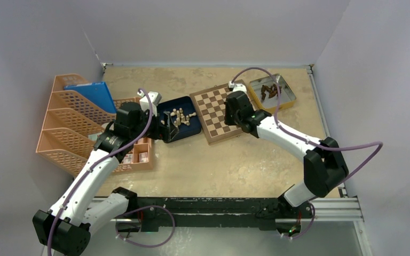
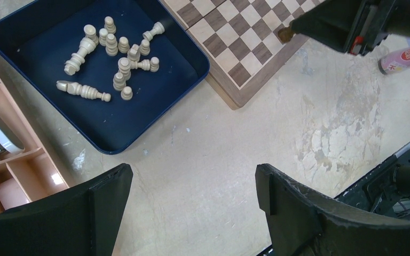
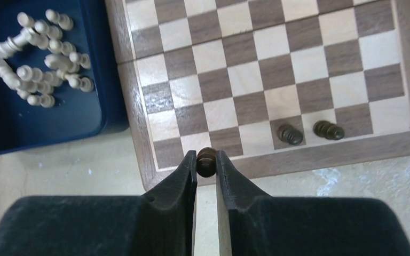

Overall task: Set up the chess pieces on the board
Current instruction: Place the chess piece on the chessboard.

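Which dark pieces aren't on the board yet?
The dark piece pinched between the right fingers, at the edge of the board, and those still in the yellow-edged tin; two others stand on squares.

I see both arms are built alike: the left arm (image 1: 83, 186) and the right arm (image 1: 277, 129) have glossy white link shells between chunky black joint housings. A thin purple cable (image 1: 257, 68) loops loosely along each one. Both are bolted to a black rail (image 1: 213, 205). The left gripper (image 2: 192, 178) has broad matte black fingers (image 2: 293, 208) with rough edges. The right gripper (image 3: 206, 160) has the same black fingers, narrowing to flat tips.
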`<state>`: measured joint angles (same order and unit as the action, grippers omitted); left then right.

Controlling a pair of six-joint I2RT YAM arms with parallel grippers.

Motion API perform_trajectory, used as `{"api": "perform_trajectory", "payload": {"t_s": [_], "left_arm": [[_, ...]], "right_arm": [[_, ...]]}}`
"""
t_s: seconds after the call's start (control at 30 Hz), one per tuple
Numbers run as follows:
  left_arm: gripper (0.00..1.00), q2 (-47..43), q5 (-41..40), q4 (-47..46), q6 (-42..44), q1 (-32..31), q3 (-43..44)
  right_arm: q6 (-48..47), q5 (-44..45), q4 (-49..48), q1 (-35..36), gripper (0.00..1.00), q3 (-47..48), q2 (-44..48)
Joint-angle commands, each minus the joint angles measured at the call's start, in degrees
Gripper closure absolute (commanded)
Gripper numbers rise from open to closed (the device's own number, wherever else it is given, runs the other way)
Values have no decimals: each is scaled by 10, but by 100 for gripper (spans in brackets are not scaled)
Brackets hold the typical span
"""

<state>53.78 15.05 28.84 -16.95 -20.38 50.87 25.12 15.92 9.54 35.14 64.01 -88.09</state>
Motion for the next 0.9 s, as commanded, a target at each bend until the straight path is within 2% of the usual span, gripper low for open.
{"api": "perform_trajectory", "payload": {"t_s": [0.0,0.3,0.47,0.87], "left_arm": [[14,-9,-4,-9,-2,-3,4],[14,-7,-5,-9,-2,-3,4],[14,-11,-7,-7,-3,-3,3],[14,6,0,-9,-1,-3,7]], "right_arm": [[24,23,-21,16,84,-19,9],[19,52,-70,32,83,-43,-21],[26,80,-60,37,83,-31,-61],[24,94,-64,47,80,-40,-77]]}}
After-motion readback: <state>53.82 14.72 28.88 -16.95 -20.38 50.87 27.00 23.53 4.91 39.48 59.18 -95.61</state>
